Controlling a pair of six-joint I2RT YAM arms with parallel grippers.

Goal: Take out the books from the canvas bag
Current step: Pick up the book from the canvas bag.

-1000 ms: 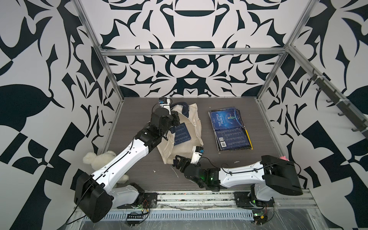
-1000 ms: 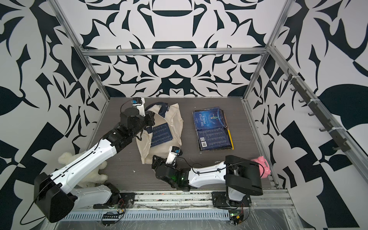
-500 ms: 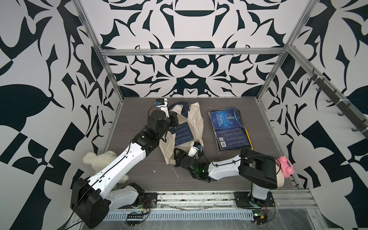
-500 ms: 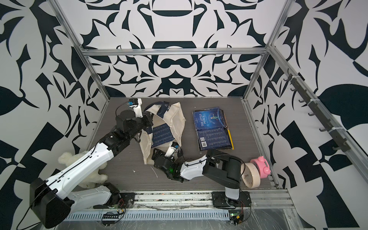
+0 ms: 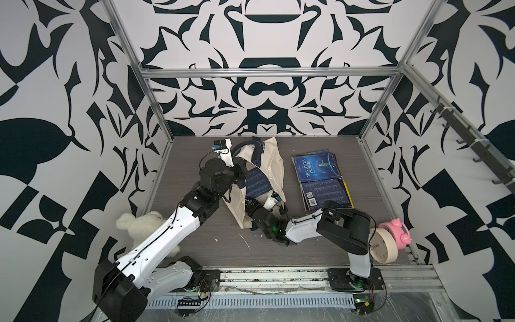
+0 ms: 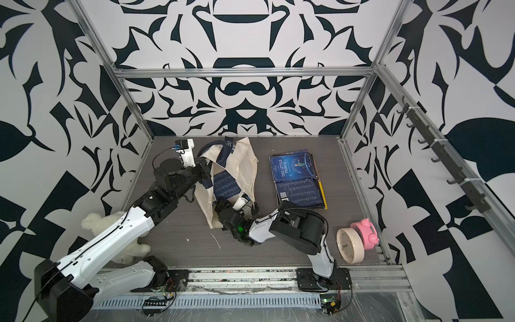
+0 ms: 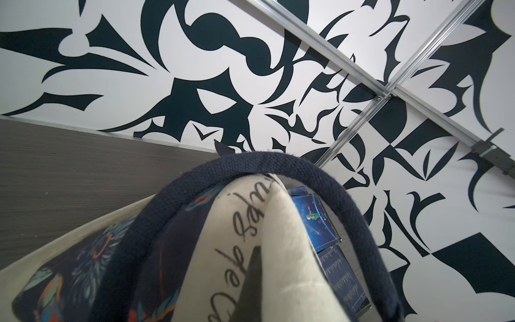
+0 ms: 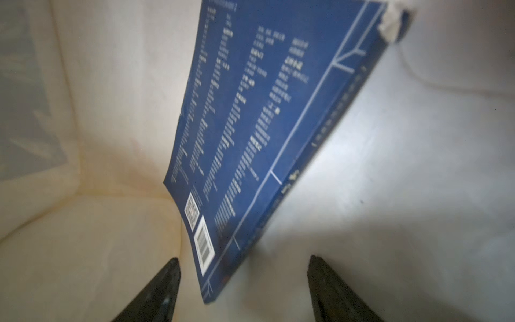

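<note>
Right wrist view: the right hand (image 8: 243, 259) stands wide open inside the canvas bag (image 8: 83, 223), its fingers (image 8: 164, 281) either side of the near corner of a dark blue book (image 8: 250, 125), not yet touching it. That book is thin and stiff with a smooth cover, likely light but slippery; the corner by the barcode (image 8: 204, 245) looks the best place to pinch. The left hand (image 5: 243, 170) is closed on the bag's soft rim, holding the mouth up. Other books (image 5: 320, 178) lie on the counter (image 5: 292, 262) beside the bag; the top cover reads "THE LITTLE PRINCE". Script (image 7: 245, 223) on the bag is too partial to read
</note>
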